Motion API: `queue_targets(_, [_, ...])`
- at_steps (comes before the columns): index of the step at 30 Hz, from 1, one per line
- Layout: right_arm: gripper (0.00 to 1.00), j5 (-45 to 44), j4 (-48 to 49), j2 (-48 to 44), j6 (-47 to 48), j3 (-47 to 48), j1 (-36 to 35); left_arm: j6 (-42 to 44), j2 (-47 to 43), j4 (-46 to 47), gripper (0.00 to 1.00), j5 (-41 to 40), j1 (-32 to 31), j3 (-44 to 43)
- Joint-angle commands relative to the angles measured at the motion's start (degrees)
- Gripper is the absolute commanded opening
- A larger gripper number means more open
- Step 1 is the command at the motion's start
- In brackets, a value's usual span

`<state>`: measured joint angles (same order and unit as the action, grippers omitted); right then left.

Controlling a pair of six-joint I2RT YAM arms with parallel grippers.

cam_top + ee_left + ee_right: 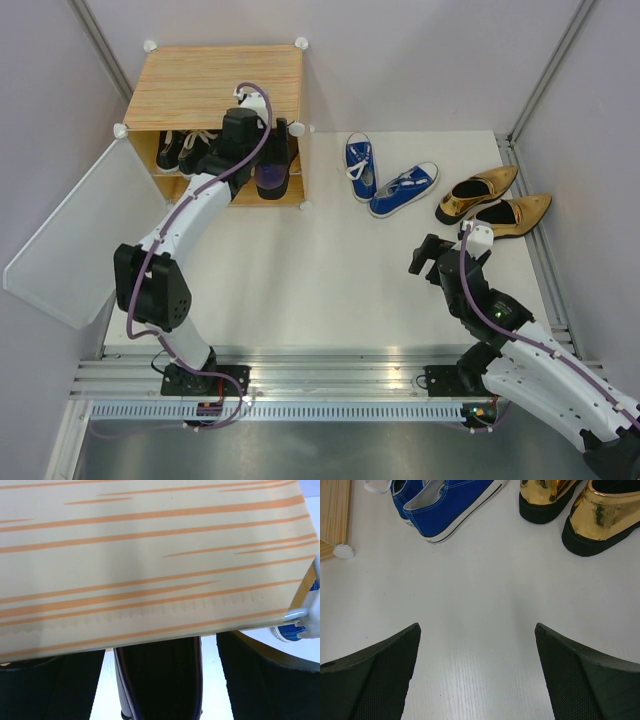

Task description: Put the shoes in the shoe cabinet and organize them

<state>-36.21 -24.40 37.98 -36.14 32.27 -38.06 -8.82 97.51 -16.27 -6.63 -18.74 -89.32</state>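
Your left arm covers much of the front of the shoe cabinet (215,85) at the upper left of the overhead view. You cannot tell how many purple shoes sit there or on which shelf. One purple heel (272,178) shows at the right end of the opening. The black sneakers (175,150) peek out at the left end, partly under the cabinet's top. In the left wrist view the wood-grain top fills the upper two thirds and hides the shelves. Only the heel's dark inside shows at bottom centre, cut off by the lower edge.

The door panel (60,250) stands swung open along the left edge. The middle of the tabletop (330,270) is bare. The blue sneakers (403,190) lie at upper centre, just right of the cabinet. The gold heels (480,190) lie further right, near the tabletop's right edge.

Your left claw (270,150) is spread wide. Its fingers (50,690) stand either side of the heel with a strip of light on each side, gripping nothing. Your right claw (430,262) hangs over bare tabletop at lower right, spread fully and empty. Its wrist view shows the sneakers and gold heels along the top edge, well apart from its fingers (375,680).
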Motion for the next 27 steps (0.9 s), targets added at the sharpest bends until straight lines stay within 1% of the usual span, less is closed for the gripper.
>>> queue_targets(1, [0.98, -0.01, 0.94, -0.01, 0.81, 0.86, 0.18, 0.21, -3.2, 3.53, 0.9, 2.24, 1.16, -3.14])
queue_targets(7, [0.98, 0.43, 1.02, -0.01, 0.72, 0.78, 0.18, 0.73, -4.88, 1.34, 0.91, 2.94, 1.08, -3.14])
queue_targets(11, [0.98, 0.61, 1.02, -0.18, 0.81, 0.78, 0.18, 0.73, -7.59, -0.34, 0.91, 2.24, 1.08, -2.09])
queue_targets(14, [0.98, 0.79, 1.11, 0.17, 0.98, 0.78, 0.18, 0.12, -10.23, -1.04, 0.89, 3.28, 1.16, -0.16])
queue_targets(17, [0.98, 1.22, 1.03, 0.78, 0.98, 0.69, 0.1, -1.46, -15.41, -1.3, 0.84, 4.08, 1.08, 3.17])
queue_targets(18, [0.98, 1.31, 1.11, 0.96, 0.9, 0.77, 0.18, -1.99, -16.82, -1.31, 0.8, 4.52, 1.08, 5.62])
queue_targets(19, [0.98, 1.4, 1.11, 1.31, 0.98, 0.86, 0.1, -3.47, -20.14, -1.13, 0.77, 5.05, 1.08, 7.13])
queue_targets(20, [0.98, 1.4, 1.11, 1.48, 0.98, 1.04, 0.18, -4.27, -21.82, -1.13, 0.66, 6.18, 0.99, 8.88])
queue_targets(21, [0.98, 1.49, 1.2, 1.66, 0.98, 1.13, 0.18, -4.89, -23.41, -0.43, 0.61, 6.37, 1.08, 12.55])
queue_targets(22, [0.98, 1.49, 1.2, 1.84, 1.07, 1.13, 0.18, -6.46, -26.82, -0.08, 0.57, 6.37, 0.99, 14.68])
queue_targets(23, [0.98, 1.58, 1.2, 1.93, 1.07, 1.3, 0.1, -7.17, -28.42, 0.71, 0.48, 9.24, 0.99, 16.87])
queue_targets(24, [0.98, 1.93, 1.2, 2.01, 1.16, 1.3, 0.18, -7.79, -30.09, 2.63, 0.34, 10.49, 0.99, 21.51])
queue_targets(26, [0.98, 2.19, 1.46, 2.36, 1.07, 1.22, 0.18, -9.98, -33.86, 4.4, 0.21, 12.77, 0.64, 25.75])
queue_targets(27, [0.98, 2.45, 1.38, 2.63, 1.16, 1.3, 0.18, -10.69, -34.58, 4.93, 0.13, 13.05, 0.46, 29.25])
